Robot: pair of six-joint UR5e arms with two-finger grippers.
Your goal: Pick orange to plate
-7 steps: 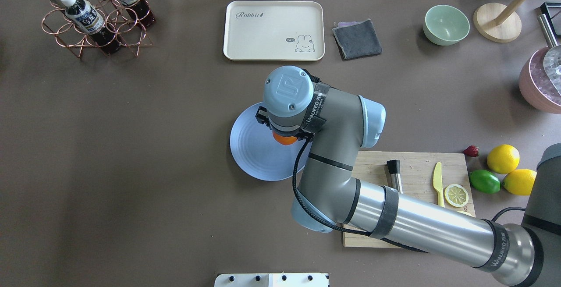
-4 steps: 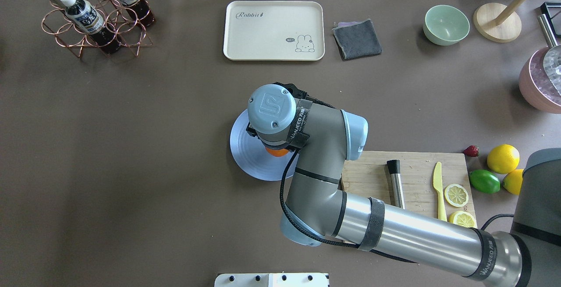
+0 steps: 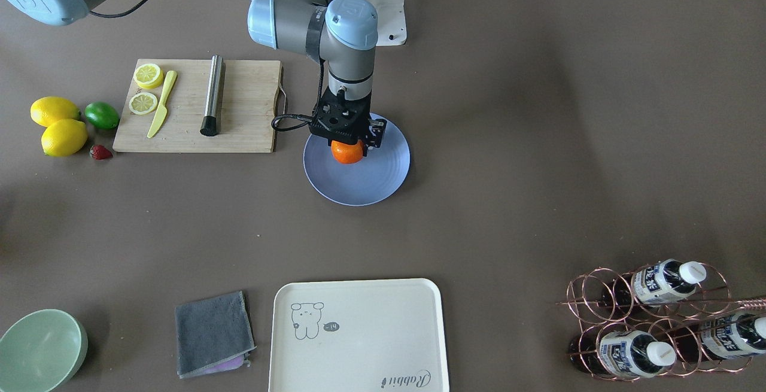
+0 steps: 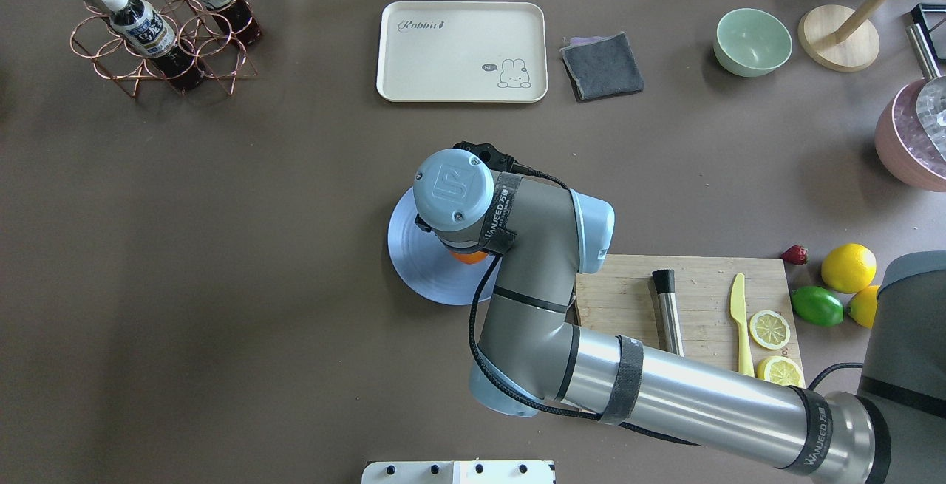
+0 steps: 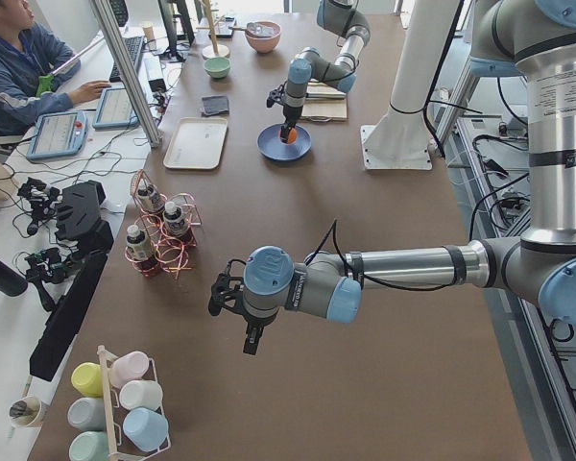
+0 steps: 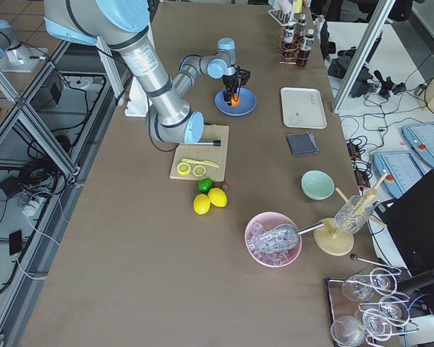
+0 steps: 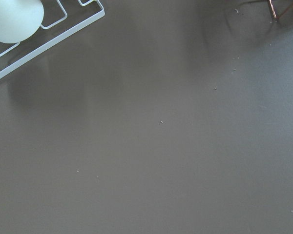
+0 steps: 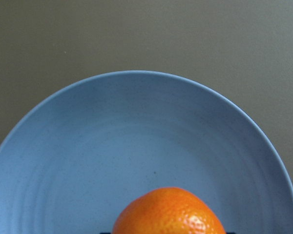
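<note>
Nearest from the left end we see the left tool point(image 5: 219, 296) over the tabletop point(image 5: 394, 375), spread or pressed together we cannot tell. Farther along, the right tool point(image 3: 348, 139) pinches the orange point(image 3: 347, 152) just over the plate point(image 3: 383, 176), on its robot-side half; contact we cannot tell. Left of it we see the cream tray point(image 4: 462, 52)

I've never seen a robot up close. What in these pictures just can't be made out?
- Whether the orange rests on the plate: the right wrist view's lower edge cuts off its underside; overhead, the arm covers most of it.
- Whether the right tool grips it: front-facing view, its black housing hides the fingers.
</note>
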